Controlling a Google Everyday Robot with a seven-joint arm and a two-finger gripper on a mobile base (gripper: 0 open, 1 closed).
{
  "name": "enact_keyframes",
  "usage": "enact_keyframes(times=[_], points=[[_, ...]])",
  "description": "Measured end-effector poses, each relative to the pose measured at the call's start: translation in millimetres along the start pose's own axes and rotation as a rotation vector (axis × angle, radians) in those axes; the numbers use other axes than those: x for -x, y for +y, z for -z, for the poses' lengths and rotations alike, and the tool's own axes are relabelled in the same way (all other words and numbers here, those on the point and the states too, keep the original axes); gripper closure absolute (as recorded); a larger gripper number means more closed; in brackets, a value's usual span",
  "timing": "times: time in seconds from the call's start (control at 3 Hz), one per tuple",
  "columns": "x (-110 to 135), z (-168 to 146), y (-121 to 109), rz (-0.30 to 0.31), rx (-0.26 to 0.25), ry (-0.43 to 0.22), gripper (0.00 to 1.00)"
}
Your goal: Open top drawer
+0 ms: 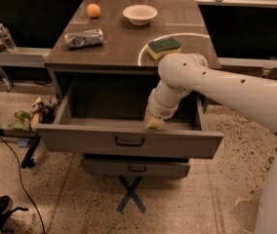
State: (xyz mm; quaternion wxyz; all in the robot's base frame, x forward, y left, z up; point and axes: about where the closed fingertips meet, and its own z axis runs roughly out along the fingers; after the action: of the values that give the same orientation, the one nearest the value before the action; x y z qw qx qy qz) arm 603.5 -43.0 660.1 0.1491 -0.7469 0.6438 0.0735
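The top drawer (80, 140) is the wide grey one under the table top. It stands pulled far out, with its inside open to view. Its small black bar handle (129, 141) sits at the centre of the front. My gripper (153, 123) reaches down into the drawer and rests just behind the top edge of the front panel, a little right of the handle. The white arm (236, 89) comes in from the right. A smaller grey drawer (136, 167) below is only slightly out.
On the table top are an orange (93, 10), a white bowl (139, 14), a crushed can (84, 38) and a green sponge (164, 47). A blue X (130, 194) marks the floor in front. Cables and a stand leg lie at the left.
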Motion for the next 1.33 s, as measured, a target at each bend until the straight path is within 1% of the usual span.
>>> enact_keyframes(times=[0.33, 0.67, 1.0, 1.33], points=[[-1, 9, 10, 0.002, 0.036, -0.015, 1.00], [-5, 40, -8, 0.030, -0.001, -0.014, 1.00], [-19, 87, -29, 0.017, -0.088, -0.044, 1.00], [-44, 150, -43, -0.017, -0.166, -0.173, 1.00]])
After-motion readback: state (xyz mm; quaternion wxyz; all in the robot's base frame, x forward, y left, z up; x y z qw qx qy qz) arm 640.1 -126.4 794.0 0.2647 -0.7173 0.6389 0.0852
